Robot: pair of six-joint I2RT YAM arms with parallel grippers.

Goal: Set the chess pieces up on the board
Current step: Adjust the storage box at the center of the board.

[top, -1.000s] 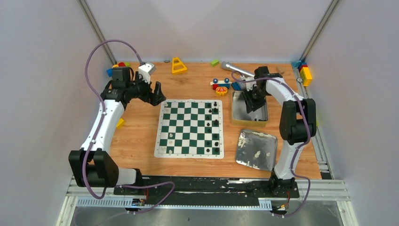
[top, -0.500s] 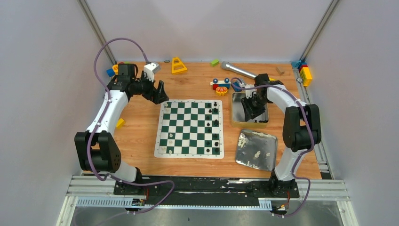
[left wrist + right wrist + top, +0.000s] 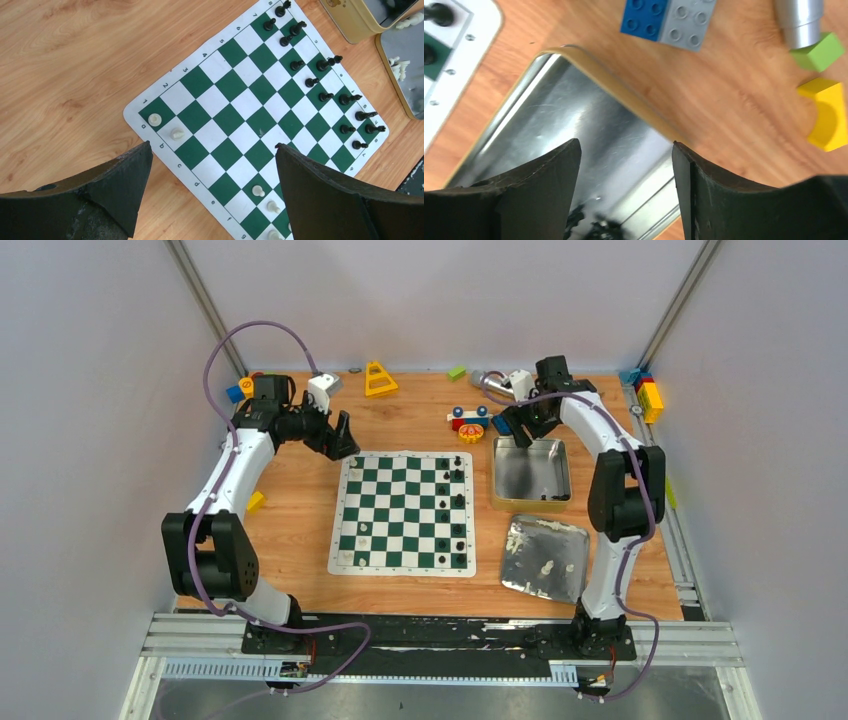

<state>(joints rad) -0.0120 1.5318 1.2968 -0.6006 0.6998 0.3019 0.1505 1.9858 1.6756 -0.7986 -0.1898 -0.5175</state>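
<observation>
The green-and-white board (image 3: 403,512) lies mid-table. Black chess pieces (image 3: 458,502) stand along its right side, and a few white chess pieces (image 3: 362,536) stand near its left side. In the left wrist view the board (image 3: 250,100) shows white pieces (image 3: 177,133) close by and black pieces (image 3: 325,64) along the far edge. My left gripper (image 3: 343,445) (image 3: 212,145) hangs open above the board's far-left corner, holding nothing. My right gripper (image 3: 515,430) (image 3: 626,145) is open and empty over the far edge of the gold-rimmed tin (image 3: 530,472) (image 3: 574,130).
A silver lid (image 3: 530,540) with white pieces on it lies right of the board. Toy blocks, a yellow triangular frame, a toy car (image 3: 468,419) and a silver cylinder (image 3: 500,388) sit at the back. A blue-grey block (image 3: 667,20) lies just beyond the tin.
My right gripper has lifted out of the tin, moved toward its far edge, and spread its jaws wider. The left arm has barely shifted.
</observation>
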